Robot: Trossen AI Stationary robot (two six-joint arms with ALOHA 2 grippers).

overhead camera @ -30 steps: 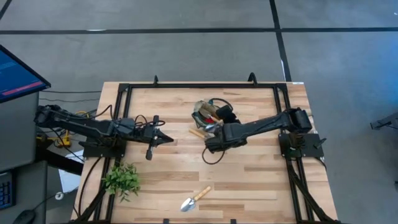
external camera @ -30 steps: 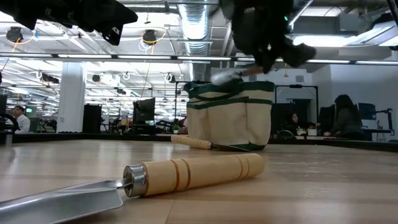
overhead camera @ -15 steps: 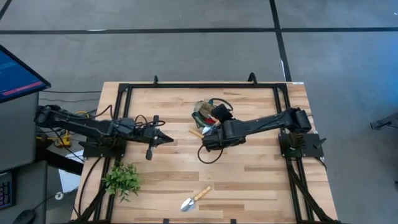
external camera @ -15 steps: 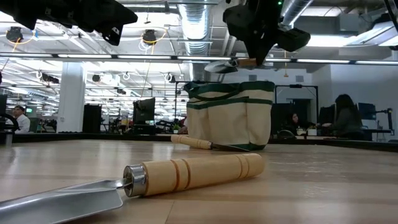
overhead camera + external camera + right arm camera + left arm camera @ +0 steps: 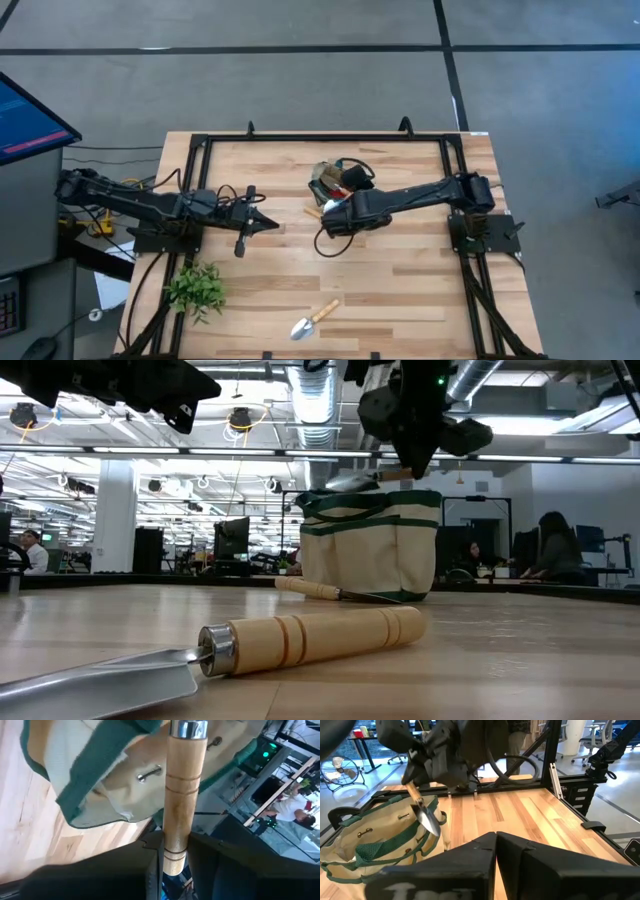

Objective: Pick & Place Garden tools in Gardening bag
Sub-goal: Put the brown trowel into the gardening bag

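Observation:
The beige gardening bag (image 5: 335,180) with green trim stands upright at the table's middle far side; dark tools show inside it. My right gripper (image 5: 333,215) hovers at the bag's near side, shut on a wooden-handled trowel (image 5: 422,810) whose silver blade (image 5: 358,482) hangs just above the bag's rim. A second trowel (image 5: 315,320) lies flat near the front edge. Another wooden-handled tool (image 5: 312,588) lies on the table against the bag's foot. My left gripper (image 5: 268,226) waits shut, left of the bag. My right gripper pinches the trowel's wooden handle (image 5: 175,837) between its two fingers (image 5: 210,865), near the handle's free end. The fingers lie across the handle and slant downward from the table's right. The trowel is lifted clear, its blade tilted down over the bag's rim.
A leafy green plant (image 5: 197,288) lies at the near left. A black metal frame (image 5: 330,137) runs round the table. A monitor (image 5: 25,120) stands beyond the left edge. Bare wood lies between the bag and the front trowel.
My right gripper has tipped and shifted slightly toward the table's left with the trowel. The blade swung up a little, then came back down to just above the bag's rim. The grip has stayed shut.

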